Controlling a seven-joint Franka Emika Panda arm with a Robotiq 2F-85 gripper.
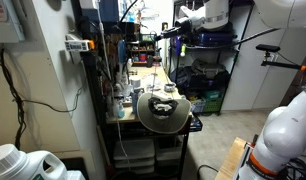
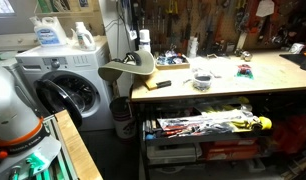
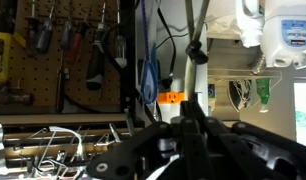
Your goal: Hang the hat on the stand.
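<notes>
The hat (image 1: 161, 116) is round, olive-tan and wide-brimmed with a darker crown. It is held up, tilted, near the end of the workbench in both exterior views (image 2: 123, 70). My gripper (image 2: 143, 56) holds it from above. In the wrist view the black fingers (image 3: 193, 135) are pressed together, with the gripper's own black body filling the bottom of the picture. A thin pale cord with a dark knob (image 3: 196, 48), which looks like the hat's chin cord, rises just behind the fingers.
The workbench (image 2: 228, 88) carries small tools and cups. A washing machine (image 2: 68, 88) with detergent bottles (image 2: 53, 32) stands beside it. A pegboard of tools (image 3: 53, 50) and an orange outlet (image 3: 170, 98) are on the wall. Shelves (image 1: 208, 80) stand behind.
</notes>
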